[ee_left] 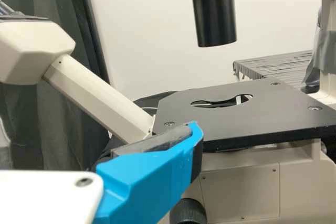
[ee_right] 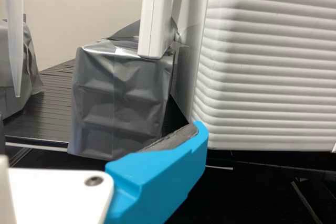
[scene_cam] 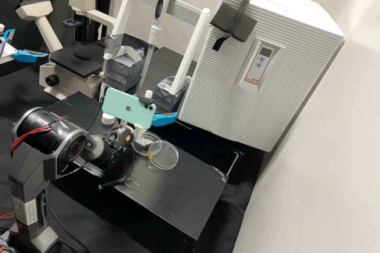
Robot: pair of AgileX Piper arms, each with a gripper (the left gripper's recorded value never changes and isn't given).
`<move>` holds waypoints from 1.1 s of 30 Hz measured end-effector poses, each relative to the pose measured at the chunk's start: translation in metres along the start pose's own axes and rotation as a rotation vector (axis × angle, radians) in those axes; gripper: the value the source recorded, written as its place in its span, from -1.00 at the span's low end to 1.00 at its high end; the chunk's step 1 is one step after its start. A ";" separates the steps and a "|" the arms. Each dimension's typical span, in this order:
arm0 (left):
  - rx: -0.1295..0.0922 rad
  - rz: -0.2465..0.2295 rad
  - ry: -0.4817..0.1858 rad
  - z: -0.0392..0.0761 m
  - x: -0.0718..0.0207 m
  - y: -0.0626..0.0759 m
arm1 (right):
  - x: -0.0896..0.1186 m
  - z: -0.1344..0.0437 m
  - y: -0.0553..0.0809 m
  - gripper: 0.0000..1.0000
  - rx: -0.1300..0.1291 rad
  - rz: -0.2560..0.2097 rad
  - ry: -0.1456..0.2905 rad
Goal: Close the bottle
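**Bench layout.** The black bench (scene_cam: 186, 193) carries a small white bottle (scene_cam: 107, 118). It stands upright toward the left of the bench, just left of a mint-green phone (scene_cam: 128, 107) clamped on the right arm. It cannot be told whether the cap is seated.

**Right gripper.** The right gripper (scene_cam: 164, 118) (ee_right: 176, 148) sits just right of the phone, apart from the bottle. It is close to a grey taped block (scene_cam: 168, 93) (ee_right: 123, 111) and the ribbed white cabinet (scene_cam: 273, 67) (ee_right: 268, 61). It is spread wide open.

**Left gripper.** The left gripper (scene_cam: 29, 55) (ee_left: 168, 142) is at the far left, well apart from the bottle, beside the black stage of a microscope (scene_cam: 75, 57) (ee_left: 247, 111). Its state cannot be told.

**Other items.** Two clear petri dishes (scene_cam: 163, 155) lie overlapping just right of the right arm's wrist. A white frame (scene_cam: 160, 8) stands behind on two taped blocks, and a pipette (scene_cam: 156, 27) hangs from its crossbar. A black foam pad (scene_cam: 233, 21) is taped to the cabinet's upper front edge.
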 end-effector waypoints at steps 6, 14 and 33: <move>0.000 0.000 0.000 0.000 0.0000 0.000 | 0.000 0.000 0.000 1.00 0.000 0.000 0.000; -0.011 -0.009 -0.095 0.009 -0.0008 -0.001 | 0.000 0.000 0.000 1.00 0.000 0.000 0.000; -0.075 -0.019 -0.606 0.076 -0.0248 -0.016 | 0.000 0.000 0.000 1.00 0.000 0.000 0.000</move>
